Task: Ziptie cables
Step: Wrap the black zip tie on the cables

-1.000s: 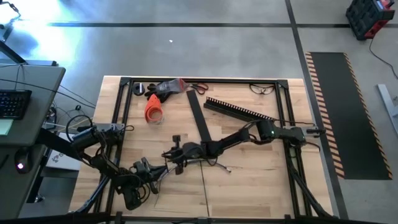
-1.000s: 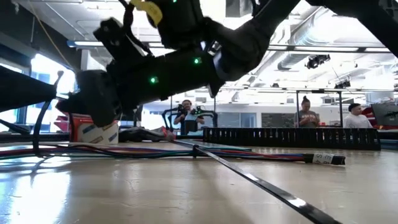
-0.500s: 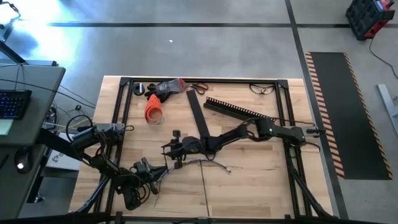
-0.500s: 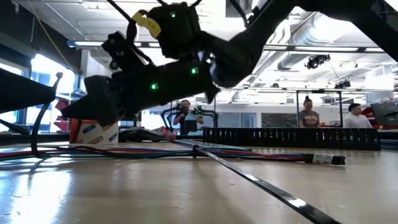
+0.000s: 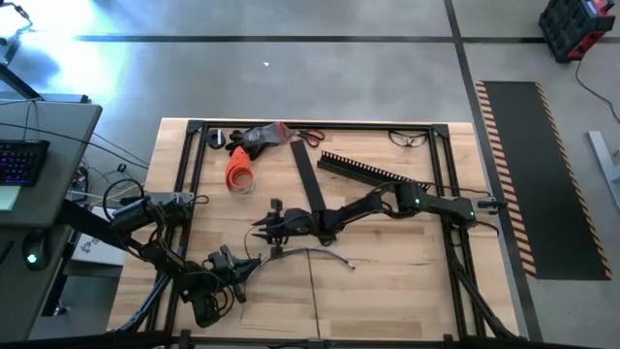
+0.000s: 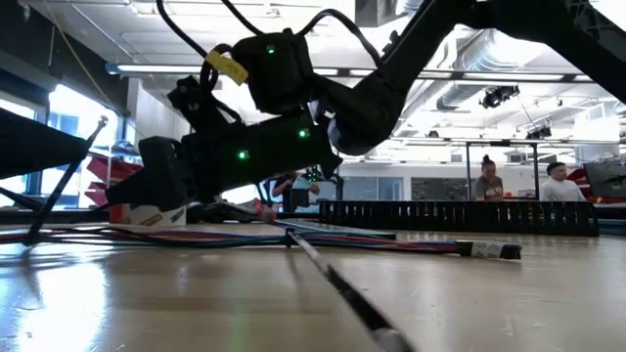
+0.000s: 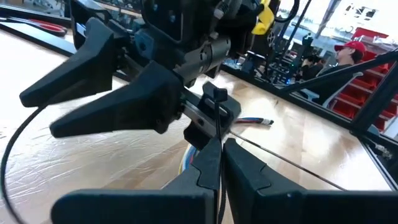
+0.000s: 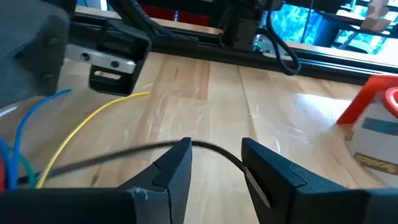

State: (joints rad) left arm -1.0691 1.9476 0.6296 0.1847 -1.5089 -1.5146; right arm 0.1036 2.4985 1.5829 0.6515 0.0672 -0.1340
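The cables [image 5: 320, 255] lie in a loose bunch across the table's middle; their coloured wires show in the low view [image 6: 391, 242] and the right wrist view [image 8: 56, 143]. A long thin black strip [image 6: 333, 284], probably the zip tie, runs from the bunch toward the near edge [image 5: 313, 291]. My left gripper [image 5: 244, 264] lies level at the bunch's left end, shut on a thin black strip [image 7: 219, 149]. My right gripper [image 5: 262, 229] hovers low just beyond it, open [image 8: 214, 149]. A thin black cord [image 8: 211, 148] crosses between its fingertips; I cannot tell whether it touches them. My left gripper pinches a thin black strip [image 7: 218, 134] between its two shut fingers, and the strip runs on out past the fingertips toward the bunch. The fingers lie level and come from the table's left. Whether this strip is the zip tie or a dark wire cannot be told.
At the far side lie an orange-and-white object [image 5: 239, 170], a flat black strip [image 5: 310, 184], a black slotted channel [image 5: 373, 173], scissors [image 5: 310, 136] and glasses [image 5: 409, 138]. A black frame [image 5: 194, 174] borders the table. People [image 6: 484, 181] stand in the room beyond.
My right gripper has sunk lower and gone a little toward the table's far side. The bunch has shifted slightly leftward. The near end of the long black strip has swung toward the table's left.
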